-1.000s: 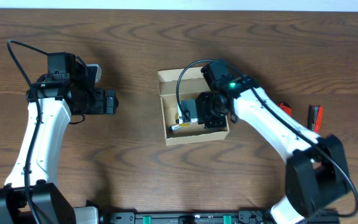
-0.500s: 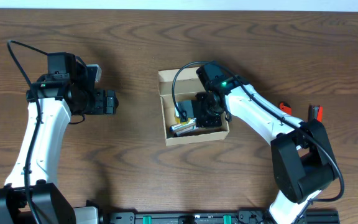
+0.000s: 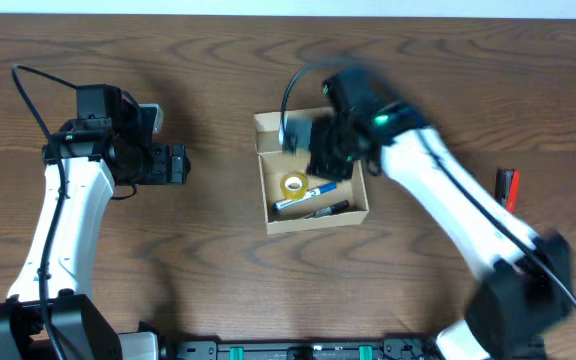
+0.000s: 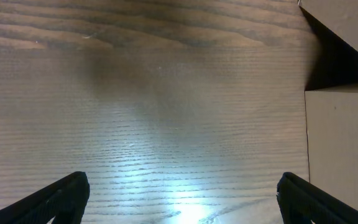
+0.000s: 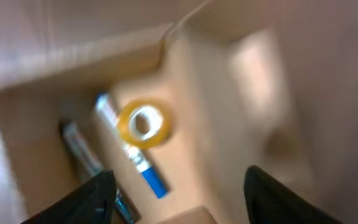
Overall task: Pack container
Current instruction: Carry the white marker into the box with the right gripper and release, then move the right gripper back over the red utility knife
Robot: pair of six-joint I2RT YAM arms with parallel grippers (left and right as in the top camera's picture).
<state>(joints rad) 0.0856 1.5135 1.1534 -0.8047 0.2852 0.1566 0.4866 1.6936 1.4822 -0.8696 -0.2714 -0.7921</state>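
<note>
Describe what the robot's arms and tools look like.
The left arm and right arm have white links, black joints and a looping black cable each. The left tool and right tool are black. A green light glows on the right arm.

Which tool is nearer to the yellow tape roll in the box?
Right. The right tool hovers over the box, just beyond the tape roll; the left tool is well to the left of the box.
</note>
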